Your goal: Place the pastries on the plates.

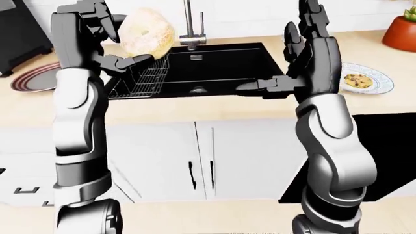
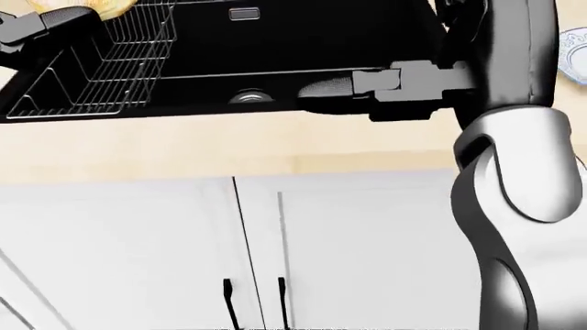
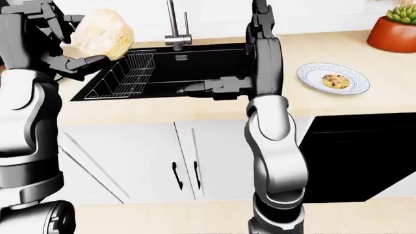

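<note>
My left hand (image 1: 127, 43) is raised at the upper left of the left-eye view, its fingers closed round a large pale round pastry (image 1: 148, 34), held above the left end of the sink. A dark striped plate (image 1: 35, 75) lies on the counter at the far left. A white patterned plate (image 3: 333, 78) carrying a cookie (image 3: 335, 81) sits on the counter to the right. My right hand (image 1: 289, 53) stands upright over the sink's right side, fingers spread and empty, with the thumb (image 1: 260, 87) pointing left.
A black sink (image 1: 214, 66) is set in the light wooden counter, with a wire dish rack (image 1: 146, 78) in its left part and a steel faucet (image 1: 191, 29) behind. A red plant pot (image 3: 392, 30) stands far right. White cabinet doors (image 1: 195, 161) are below.
</note>
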### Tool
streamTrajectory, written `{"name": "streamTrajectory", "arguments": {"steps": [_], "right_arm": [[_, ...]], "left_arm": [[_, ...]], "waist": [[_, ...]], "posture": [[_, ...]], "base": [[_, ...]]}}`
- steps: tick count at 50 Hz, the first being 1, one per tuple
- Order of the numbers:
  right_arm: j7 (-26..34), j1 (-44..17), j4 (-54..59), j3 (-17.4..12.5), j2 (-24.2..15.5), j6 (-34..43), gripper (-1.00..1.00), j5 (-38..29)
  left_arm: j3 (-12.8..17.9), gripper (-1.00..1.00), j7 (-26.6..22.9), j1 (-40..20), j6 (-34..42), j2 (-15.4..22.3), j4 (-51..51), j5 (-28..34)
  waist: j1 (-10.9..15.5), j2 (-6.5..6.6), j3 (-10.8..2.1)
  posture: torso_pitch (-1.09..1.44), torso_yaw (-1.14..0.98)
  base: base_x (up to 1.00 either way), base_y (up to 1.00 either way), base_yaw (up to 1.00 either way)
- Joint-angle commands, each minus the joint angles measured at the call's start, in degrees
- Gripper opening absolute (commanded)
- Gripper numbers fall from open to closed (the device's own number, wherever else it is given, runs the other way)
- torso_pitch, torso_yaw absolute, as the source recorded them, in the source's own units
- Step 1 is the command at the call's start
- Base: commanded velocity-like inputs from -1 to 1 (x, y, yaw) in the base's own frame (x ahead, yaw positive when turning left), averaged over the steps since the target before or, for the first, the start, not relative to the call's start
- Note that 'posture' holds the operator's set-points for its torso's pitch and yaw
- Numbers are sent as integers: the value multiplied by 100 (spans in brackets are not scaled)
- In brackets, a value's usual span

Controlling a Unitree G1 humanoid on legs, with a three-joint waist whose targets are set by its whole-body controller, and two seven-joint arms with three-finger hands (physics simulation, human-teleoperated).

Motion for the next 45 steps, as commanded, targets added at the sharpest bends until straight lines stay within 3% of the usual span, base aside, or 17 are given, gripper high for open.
{"name": "streamTrajectory", "arguments": {"steps": [1, 5, 7, 11, 13, 16, 18, 19, 20, 21, 32, 34, 35, 38, 40, 43, 45], "right_arm": [[-17, -184, -173, -114, -77, -166, 100, -49], [-28, -170, -173, -126, -47, -176, 100, -27], [-28, -167, -158, -122, -53, -196, 100, -29], [-37, -172, -177, -135, -52, -179, 100, -4], [-33, -176, -177, -132, -62, -177, 100, 0], [1, -175, -203, -116, -94, -165, 100, -15], [1, -165, -198, -126, -86, -169, 100, -20], [5, -175, -205, -114, -80, -163, 100, -22], [9, -172, -178, -104, -70, -188, 100, -27], [12, -161, -164, -96, -73, -203, 100, -45], [74, -173, -174, -81, -54, -206, 100, -109], [78, -175, -202, -86, -46, -188, 100, -109], [81, -166, -208, -79, -40, -190, 100, -110], [107, -171, -247, -105, -40, -178, 100, -101], [104, -173, -248, -98, -34, -205, 100, -94], [100, -181, -237, -111, -32, -238, 100, -73], [82, -181, -208, -123, -13, -266, 100, -27]], "left_arm": [[-17, -100, 8, -228, -118, 54, -216, -16], [-29, -100, 9, -228, -127, 49, -208, -13], [-28, -100, 12, -214, -138, 38, -201, -13], [-15, -100, 11, -215, -106, 53, -240, -27], [-21, -100, 6, -230, -95, 54, -240, -30], [-43, -100, -8, -349, -70, 83, -176, -13], [-24, -100, -6, -338, -70, 88, -192, -18], [-20, -100, -6, -319, -71, 91, -207, -17], [-12, -100, 0, -297, -82, 94, -213, -12], [1, -100, 5, -276, -75, 94, -242, -24], [14, -100, 24, -208, -71, 100, -316, -61], [18, -100, 28, -203, -55, 106, -342, -65], [22, -100, 27, -195, -39, 108, -365, -72], [27, -100, 32, -184, -15, 115, -407, -82], [25, -100, 32, -178, -25, 110, -404, -82], [21, -100, 27, -185, -18, 110, -407, -83], [22, -100, 22, -201, -3, 120, -409, -84]], "waist": [[-51, -19, -106], [-70, -368, -30], [-64, -655, -109], [-71, -623, -262], [-52, -594, -254], [-80, -367, -142], [-89, -113, -144], [-102, 130, -192], [-72, 491, -280], [-55, 188, -179], [-40, -351, -67], [-64, -603, -168], [-125, -441, -124], [-82, -562, -266], [-141, -461, -192], [-309, -70, -8], [-300, 410, -61]], "posture": [[0, 0], [0, 0], [0, 0], [0, 0], [0, 0], [0, 0], [0, 0], [0, 0], [0, 0], [0, 0], [0, 0], [0, 0], [0, 0], [0, 0], [0, 0], [0, 0], [0, 0]], "base": [[0, 73, 0], [0, 72, 0], [0, 72, 0], [0, 72, 0], [0, 73, 0], [0, 72, 0], [0, 72, 0], [1, 73, 0], [2, 72, 0], [2, 72, 0], [2, 72, 0], [5, 73, 0], [7, 72, 0], [12, 72, 0], [27, 72, 0], [53, 72, 0], [60, 71, 0]]}}
